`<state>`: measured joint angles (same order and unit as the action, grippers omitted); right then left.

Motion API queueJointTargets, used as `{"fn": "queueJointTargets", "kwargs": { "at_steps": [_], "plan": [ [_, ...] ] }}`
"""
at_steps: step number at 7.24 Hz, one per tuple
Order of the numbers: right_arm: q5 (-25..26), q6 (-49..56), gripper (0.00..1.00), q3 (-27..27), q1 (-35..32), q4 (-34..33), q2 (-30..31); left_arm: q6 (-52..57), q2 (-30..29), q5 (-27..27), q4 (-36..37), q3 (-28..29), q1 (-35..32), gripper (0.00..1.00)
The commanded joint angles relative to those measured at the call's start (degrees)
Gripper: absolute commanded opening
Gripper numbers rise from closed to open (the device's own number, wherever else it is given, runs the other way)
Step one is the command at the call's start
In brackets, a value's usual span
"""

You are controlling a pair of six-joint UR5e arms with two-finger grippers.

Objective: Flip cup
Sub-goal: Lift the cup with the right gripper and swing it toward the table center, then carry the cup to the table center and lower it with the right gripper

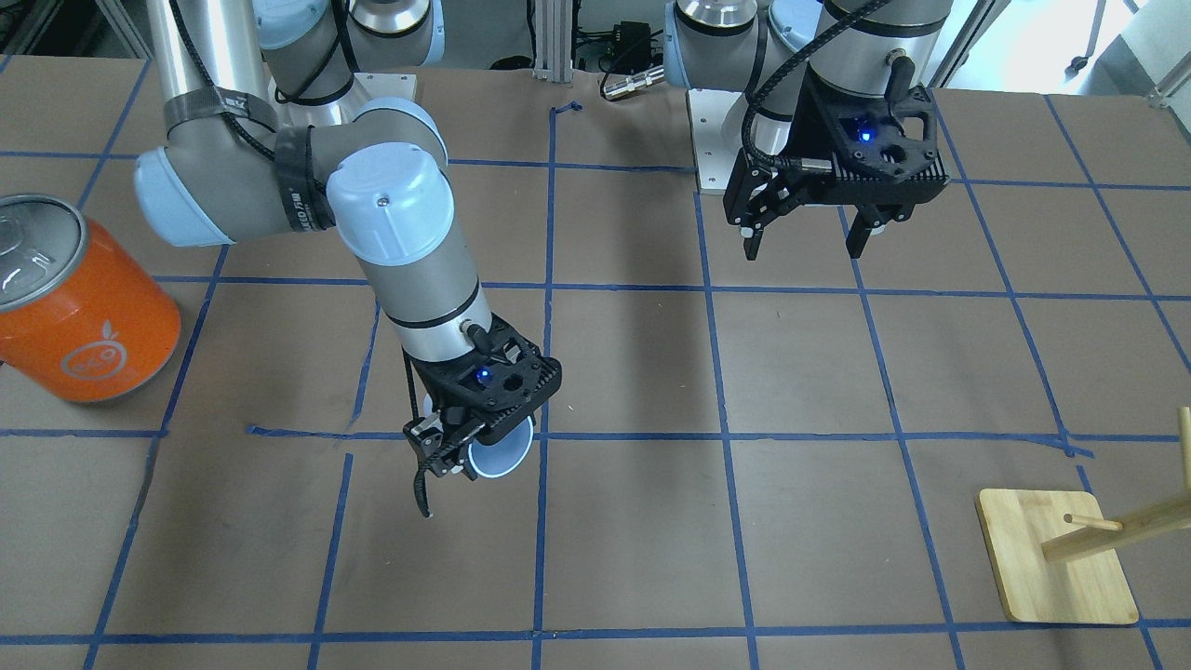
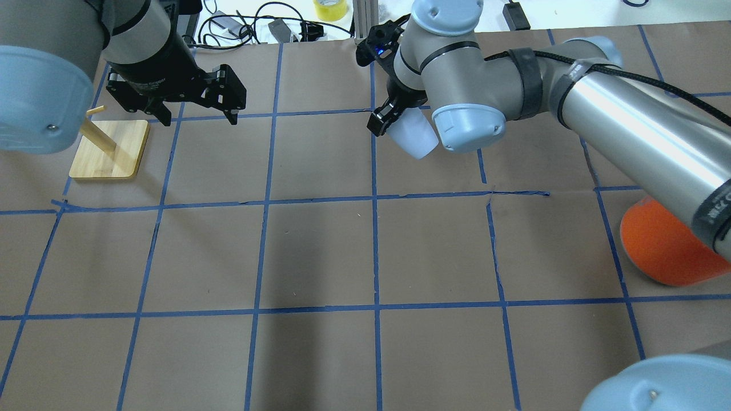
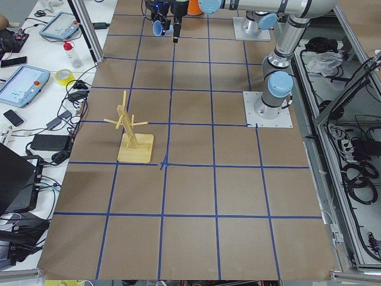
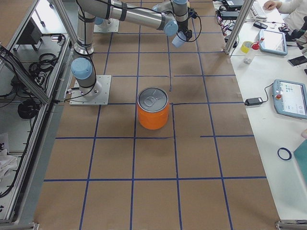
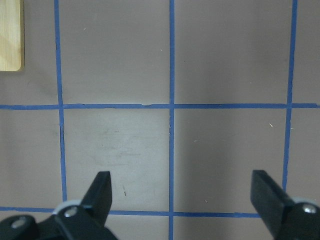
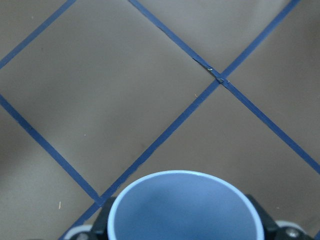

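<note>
Clamping the cup between its two dark fingers, the right end effector sits left of centre in the front-facing frame. The cup appears lifted off the worktop and tilted, its mouth turned toward the lower edge of that frame. The left end effector hangs empty with its fingers spread, in the upper right of the same frame and well apart from the cup.

The wall is smooth and tapered, so I judge that a fast wrist rotation could let the cup slide out of the grasp. Letting go while it is tilted or too high could send it rolling, possibly toward the orange can at the left edge. The wooden stand at lower right looks too far away to matter.

The right wrist view shows the cup's pale rim and bare interior head-on, flanked by dark fingers, but nothing of its outer wall. The overhead view shows that wall angled down-right, while the arm hides the mouth.
</note>
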<state>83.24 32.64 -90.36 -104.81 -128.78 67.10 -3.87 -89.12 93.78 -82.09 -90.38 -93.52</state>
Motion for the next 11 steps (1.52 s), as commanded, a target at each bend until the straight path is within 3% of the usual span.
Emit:
{"fn": "queueJointTargets", "kwargs": {
  "at_steps": [1,5,7,11],
  "plan": [
    [0.5,11.6,0.0,-0.1,-3.7,0.0,-2.4,0.0,0.0,0.0,0.0,0.0,0.0,1.0],
    [5.7,33.3,0.0,-0.9,-7.6,-5.5,-7.8,0.0,0.0,0.0,0.0,0.0,0.0,1.0],
    [6.8,38.2,0.0,-1.5,-7.9,-5.3,-7.9,0.0,0.0,0.0,0.0,0.0,0.0,1.0],
    [7.8,37.9,0.0,-3.4,-9.2,-6.9,-8.7,0.0,0.0,0.0,0.0,0.0,0.0,1.0]
  ]
}}
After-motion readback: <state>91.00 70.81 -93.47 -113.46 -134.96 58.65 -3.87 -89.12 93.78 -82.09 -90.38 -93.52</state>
